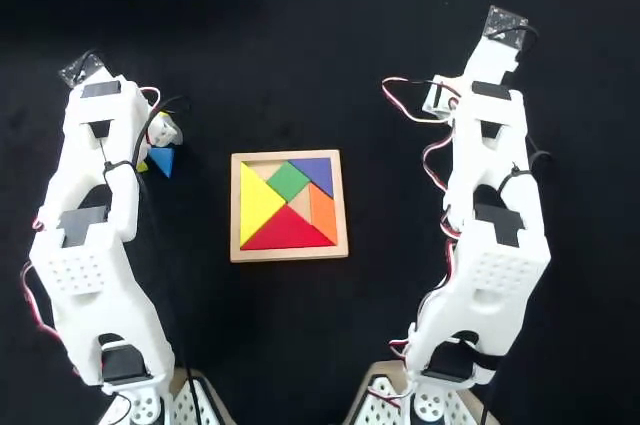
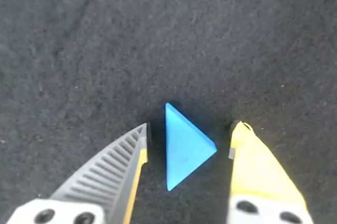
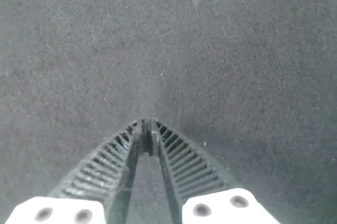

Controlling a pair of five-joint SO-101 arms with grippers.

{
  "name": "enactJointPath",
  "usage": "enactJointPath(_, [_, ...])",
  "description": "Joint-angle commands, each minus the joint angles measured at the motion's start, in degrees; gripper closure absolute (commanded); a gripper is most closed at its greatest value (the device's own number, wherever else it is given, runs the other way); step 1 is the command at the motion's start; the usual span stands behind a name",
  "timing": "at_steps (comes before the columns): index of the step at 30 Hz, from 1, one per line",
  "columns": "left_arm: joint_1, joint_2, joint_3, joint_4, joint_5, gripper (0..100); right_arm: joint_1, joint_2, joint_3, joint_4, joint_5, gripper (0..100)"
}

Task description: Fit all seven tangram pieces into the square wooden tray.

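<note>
The square wooden tray (image 1: pixel 236 207) lies mid-table with several coloured pieces in it: yellow (image 1: pixel 256 203), red (image 1: pixel 288 233), green (image 1: pixel 288 181), dark blue (image 1: pixel 318 171) and orange (image 1: pixel 323 211). A pale wooden patch shows near its top left corner. A light blue triangle (image 2: pixel 184 147) lies flat on the black cloth left of the tray, also seen as the blue triangle (image 1: pixel 163 161) from above. My left gripper (image 2: pixel 192 128) is open, one finger on each side of this triangle, not touching it. My right gripper (image 3: pixel 146 129) is shut with nothing in it, over bare cloth.
Black cloth (image 1: pixel 300 65) covers the whole table. The left arm (image 1: pixel 90 245) stands left of the tray and the right arm (image 1: pixel 490 225) to its right. Pale cloth and cables lie beyond the table's far edge.
</note>
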Motion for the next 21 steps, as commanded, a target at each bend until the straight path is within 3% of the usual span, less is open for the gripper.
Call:
enactJointPath(1, [-0.22,-0.44,-2.07,-0.18,0.62,74,-0.18,-0.92,-2.95,-0.44,0.0,98.4])
enactJointPath(21, [1.01,-0.35,-1.45,-0.09,0.44,74,-0.18,-0.92,-2.95,-0.44,0.0,98.4])
